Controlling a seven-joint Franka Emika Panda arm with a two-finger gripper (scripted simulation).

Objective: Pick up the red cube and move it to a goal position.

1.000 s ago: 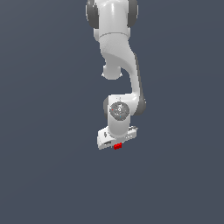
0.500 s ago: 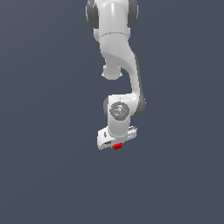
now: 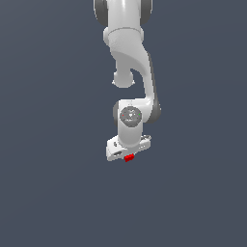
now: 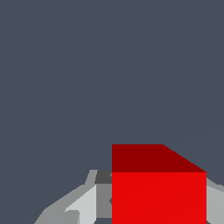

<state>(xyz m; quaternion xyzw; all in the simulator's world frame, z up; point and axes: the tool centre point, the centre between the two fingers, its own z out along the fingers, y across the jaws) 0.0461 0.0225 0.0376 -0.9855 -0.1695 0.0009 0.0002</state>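
The white Panda arm (image 3: 129,72) reaches down from the top of the exterior view, and its white claw (image 3: 128,155) points downward over the plain grey-blue tabletop (image 3: 48,193). The tiny bright red plain-faced cube (image 3: 129,157) sits at the claw's tip. In the wrist view the cube (image 4: 158,188) fills the space between the pale fingers (image 4: 83,205), which are closed against its sides.

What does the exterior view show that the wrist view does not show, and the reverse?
Only the exterior view shows the whole white arm reaching down to the gripper. Only the wrist view shows the red cube close up, with two plain faces and grey fingers beside it. Both show the cube at the gripper against a plain dark grey background.
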